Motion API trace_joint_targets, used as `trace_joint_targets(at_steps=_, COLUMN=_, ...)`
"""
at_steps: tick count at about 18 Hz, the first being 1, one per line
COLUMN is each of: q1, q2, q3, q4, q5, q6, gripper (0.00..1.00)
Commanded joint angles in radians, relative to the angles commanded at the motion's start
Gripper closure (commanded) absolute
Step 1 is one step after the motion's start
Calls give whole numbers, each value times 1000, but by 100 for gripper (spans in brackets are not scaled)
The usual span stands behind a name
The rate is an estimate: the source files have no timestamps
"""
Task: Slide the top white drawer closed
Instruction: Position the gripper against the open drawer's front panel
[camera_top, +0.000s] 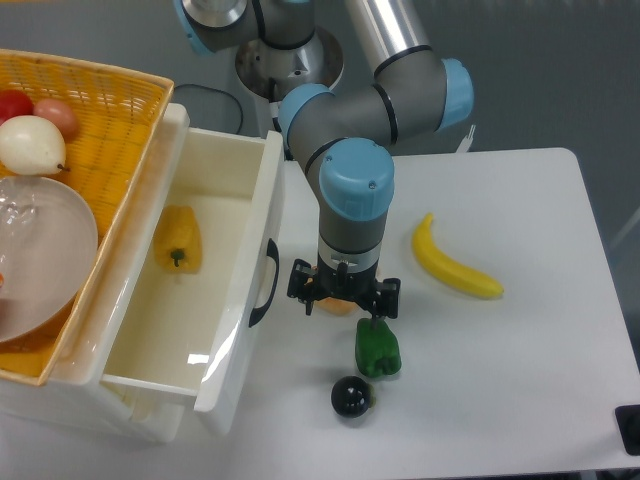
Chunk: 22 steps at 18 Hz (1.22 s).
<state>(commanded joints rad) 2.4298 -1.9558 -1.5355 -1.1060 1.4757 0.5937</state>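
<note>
The scene is seen through a single fixed camera, set high above the near edge of the table (520, 400) and tilted steeply downward toward the arm's base (290, 65) at the far side. The view is fairly close: the table is cut off at the bottom and right, and the wicker basket (110, 110) at the left edge. No second view is provided, so nothing is shared.

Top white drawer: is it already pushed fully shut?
No, the top white drawer stands pulled far out of the cabinet, its inside open to view with a yellow pepper lying in it.
</note>
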Motion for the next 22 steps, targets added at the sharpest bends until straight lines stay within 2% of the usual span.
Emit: trace_joint_targets(at_steps=22, q1=-5, q2=-26, q3=-6, q4=0, q5=0, q6=3, gripper=0)
